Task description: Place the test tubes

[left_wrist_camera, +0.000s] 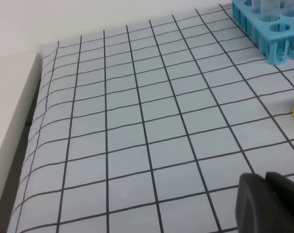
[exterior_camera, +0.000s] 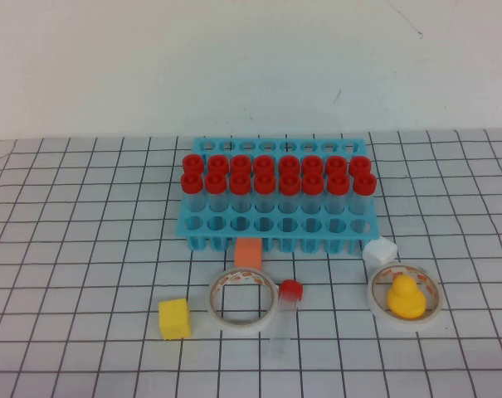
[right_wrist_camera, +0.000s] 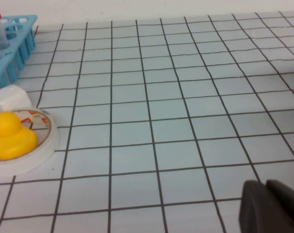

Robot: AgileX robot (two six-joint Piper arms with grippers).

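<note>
A blue test tube rack [exterior_camera: 275, 225] stands mid-table in the high view, with two rows of several red-capped tubes [exterior_camera: 277, 182] upright in it. One loose red-capped test tube [exterior_camera: 285, 313] lies flat in front of the rack, between two tape rolls. Neither arm shows in the high view. In the left wrist view my left gripper [left_wrist_camera: 264, 180] is shut and empty over the bare grid mat, far from the rack corner [left_wrist_camera: 275, 34]. In the right wrist view my right gripper [right_wrist_camera: 264, 187] is shut and empty, well clear of the rack [right_wrist_camera: 13, 46].
A yellow cube [exterior_camera: 174, 318] and a white tape roll [exterior_camera: 243, 299] lie front left, with an orange block [exterior_camera: 248, 254] by the rack. A second tape roll [exterior_camera: 405, 296] holds a yellow duck [exterior_camera: 406, 298]; a white cube [exterior_camera: 381, 251] lies beside it.
</note>
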